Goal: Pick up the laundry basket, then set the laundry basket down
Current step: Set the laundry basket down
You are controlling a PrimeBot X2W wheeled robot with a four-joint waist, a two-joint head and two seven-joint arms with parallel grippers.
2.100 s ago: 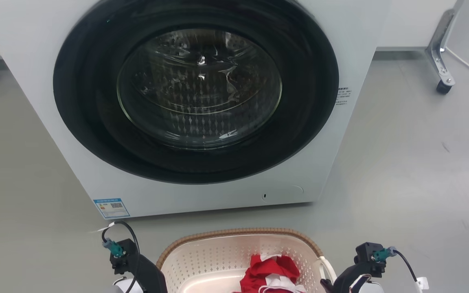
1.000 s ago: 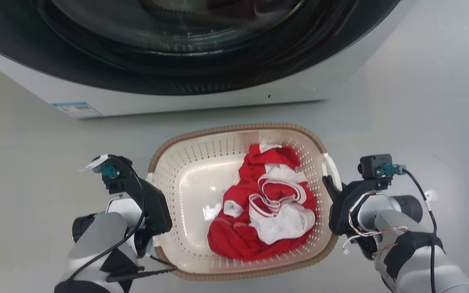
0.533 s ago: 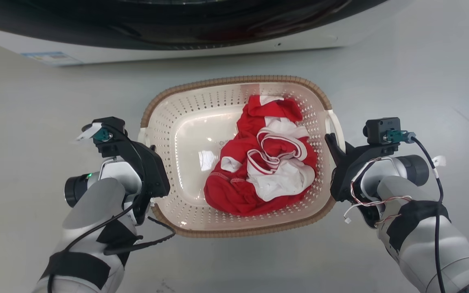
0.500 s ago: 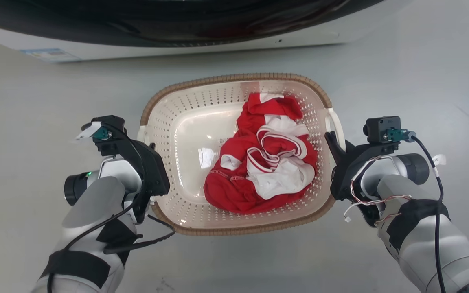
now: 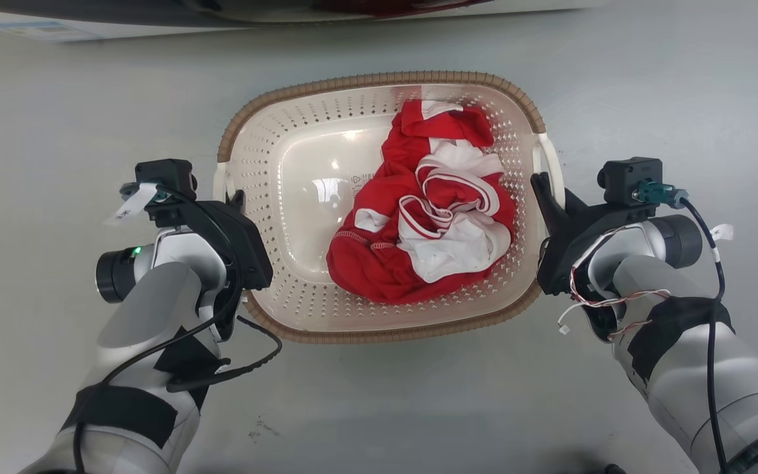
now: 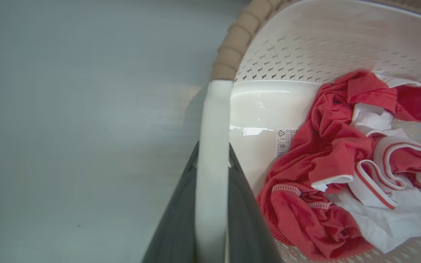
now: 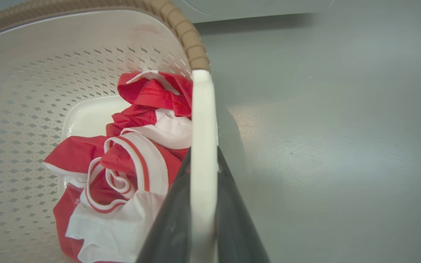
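Laundry basket [image 5: 385,77] lies at the middle of our head view, over the grey floor [image 5: 649,85] and near the washing machine [image 5: 43,29], whose base shows at the top edge. We cannot tell whether it rests on the floor or hangs above it. A crumpled red and white garment [image 5: 431,217] lies inside, toward its right half. Our left gripper [image 5: 237,197] is at its left side and our right gripper [image 5: 540,187] at its right side, each at a white handle. In our left wrist view the two dark fingers [image 6: 174,226] press from either side on the left handle [image 6: 212,146], pinching it, with the brown rim [image 6: 232,47] beyond. In our right wrist view the fingers [image 7: 239,226] likewise pinch the right handle [image 7: 203,146] of the laundry basket, with the garment to its left and bare floor to its right.
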